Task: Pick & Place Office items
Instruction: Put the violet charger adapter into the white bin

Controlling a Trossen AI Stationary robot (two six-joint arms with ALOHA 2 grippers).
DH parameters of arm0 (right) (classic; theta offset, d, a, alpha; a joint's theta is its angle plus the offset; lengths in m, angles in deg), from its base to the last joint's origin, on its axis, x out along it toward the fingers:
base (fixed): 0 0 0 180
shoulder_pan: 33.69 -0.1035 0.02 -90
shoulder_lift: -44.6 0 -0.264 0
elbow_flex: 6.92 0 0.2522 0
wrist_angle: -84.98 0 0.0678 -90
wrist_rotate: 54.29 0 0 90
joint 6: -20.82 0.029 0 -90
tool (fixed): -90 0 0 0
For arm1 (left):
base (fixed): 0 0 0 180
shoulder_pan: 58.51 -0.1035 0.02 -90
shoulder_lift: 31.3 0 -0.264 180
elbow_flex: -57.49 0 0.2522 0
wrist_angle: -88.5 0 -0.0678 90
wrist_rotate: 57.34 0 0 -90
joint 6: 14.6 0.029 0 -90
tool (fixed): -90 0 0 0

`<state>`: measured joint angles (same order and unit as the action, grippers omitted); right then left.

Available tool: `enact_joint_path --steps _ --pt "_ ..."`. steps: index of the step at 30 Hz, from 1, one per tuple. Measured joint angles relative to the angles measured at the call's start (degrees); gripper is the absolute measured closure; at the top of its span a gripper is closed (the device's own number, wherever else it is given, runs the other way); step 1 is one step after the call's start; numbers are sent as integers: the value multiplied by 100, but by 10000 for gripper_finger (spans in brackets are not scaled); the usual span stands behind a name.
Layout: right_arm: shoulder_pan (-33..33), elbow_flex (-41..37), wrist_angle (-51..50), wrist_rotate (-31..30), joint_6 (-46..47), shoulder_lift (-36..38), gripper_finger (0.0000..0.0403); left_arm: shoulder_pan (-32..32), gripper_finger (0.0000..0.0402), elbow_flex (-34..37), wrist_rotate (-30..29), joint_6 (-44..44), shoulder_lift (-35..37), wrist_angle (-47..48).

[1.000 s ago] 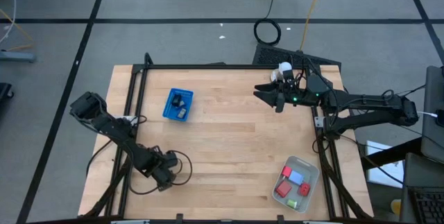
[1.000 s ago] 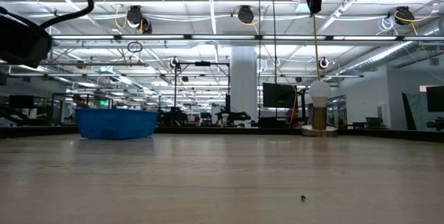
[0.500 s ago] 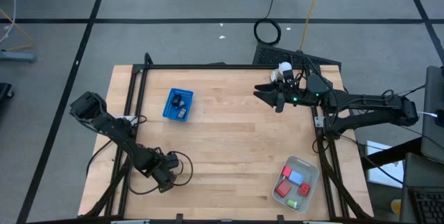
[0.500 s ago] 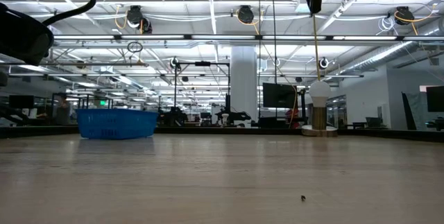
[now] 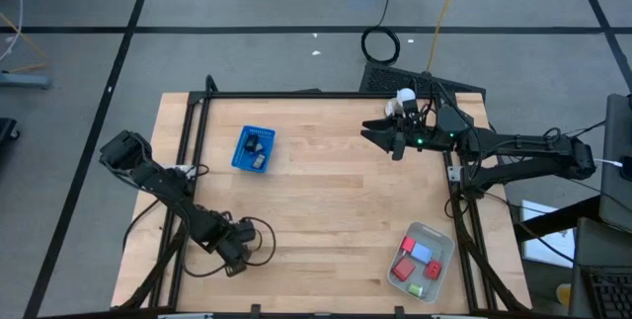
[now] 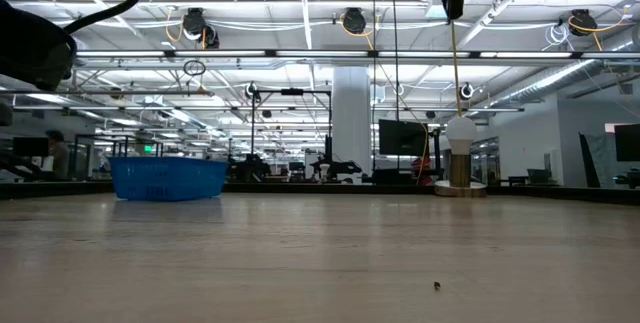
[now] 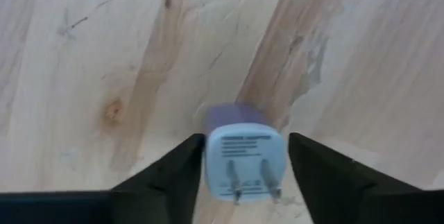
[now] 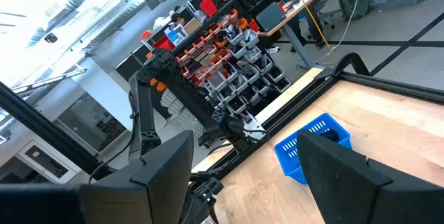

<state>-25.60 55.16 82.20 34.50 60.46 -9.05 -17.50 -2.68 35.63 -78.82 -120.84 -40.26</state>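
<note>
A small silvery-white plug adapter (image 7: 244, 160), two metal prongs facing the camera, is lying on the wooden bench (image 5: 326, 191) near its front-left corner. The left hand (image 7: 243, 175) is sitting low over it, one dark finger (image 7: 182, 172) on each side and close to the plug's flanks; whether they are pressing it cannot be told.

A translucent rectangular tray (image 5: 422, 260) is sitting near the front-right corner, carrying red blocks (image 5: 404, 269), a blue piece (image 5: 423, 254) and a green piece (image 5: 416, 288). A blue basket (image 5: 254, 148) is standing toward the back-left, holding dark clips and a pale item.

The right hand (image 5: 380, 133) is hanging well above the bench near its back-right corner, fingers spread wide and gripping nothing, just beside a white knob-topped stand (image 5: 404, 97).
</note>
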Motion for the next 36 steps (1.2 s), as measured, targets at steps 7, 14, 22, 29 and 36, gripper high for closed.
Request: enact_joint_path --steps 7,14,22,29,36 --pt "0 0 2 0 0 2 151 0 268 -9 -2 -3 2 -186" --pt "0 0 2 0 0 1 151 0 267 -9 0 -103 2 -186" --pt "0 0 -2 0 -28 1 151 -76 262 -55 20 -208 207 -162" --pt "5 0 5 -4 -133 1 151 -389 267 -284 -513 -143 783 -151" --pt "5 2 177 -15 -145 0 151 -892 262 -589 -1037 199 1248 -114"
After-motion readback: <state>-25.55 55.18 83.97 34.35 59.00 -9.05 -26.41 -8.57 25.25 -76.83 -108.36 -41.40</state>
